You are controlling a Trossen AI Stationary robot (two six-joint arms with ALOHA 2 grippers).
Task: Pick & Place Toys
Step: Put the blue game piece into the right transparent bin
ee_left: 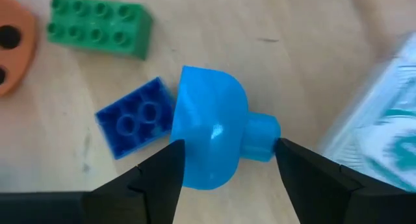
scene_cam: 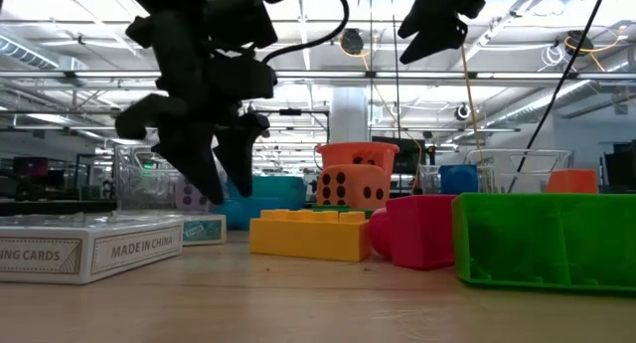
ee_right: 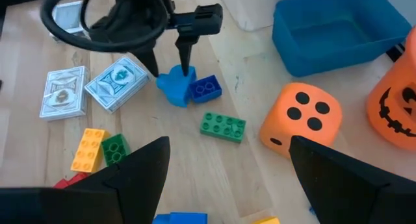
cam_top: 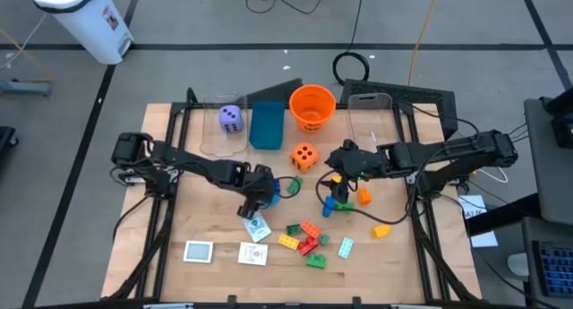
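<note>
Blue plastic piece between the left fingers, not yet gripped

High view: the left gripper (cam_top: pixel 260 200) is down at mid-table over a small light-blue toy piece (cam_top: pixel 271 201), just beside a green brick (cam_top: pixel 294 185) and near the orange die (cam_top: pixel 304 157). The right gripper (cam_top: pixel 341 168) hangs above the bricks on the right side, waiting. An orange bucket (cam_top: pixel 312 107) and a teal box (cam_top: pixel 266 125) stand at the far edge.

Low view: the left arm's dark fingers reach down toward the tabletop behind a card box (scene_cam: pixel 89 246); a yellow brick (scene_cam: pixel 309 233) stands in front. What lies between them is hidden here.

Left wrist view: the light-blue piece (ee_left: pixel 211 145) is a rounded dome with a short stub at one end. The fingers (ee_left: pixel 159 178) stand apart on either side of it, the gaps narrow, neither pad clearly pressing. A dark blue brick (ee_left: pixel 135 117) touches the dome's side.

Right wrist view: the right gripper's own fingers (ee_right: pixel 140 169) are spread wide and hold nothing. Farther off, the left gripper (ee_right: pixel 170 63) straddles the light-blue piece (ee_right: pixel 174 86).

Judgement: the piece looks like hard, hollow plastic, light and stiff, glossy enough to slip. The dome's curve could squirt out of a pinch; squeezing across its widest part, low down, seems safer than the stub. The touching dark blue brick may get dragged along.
</note>
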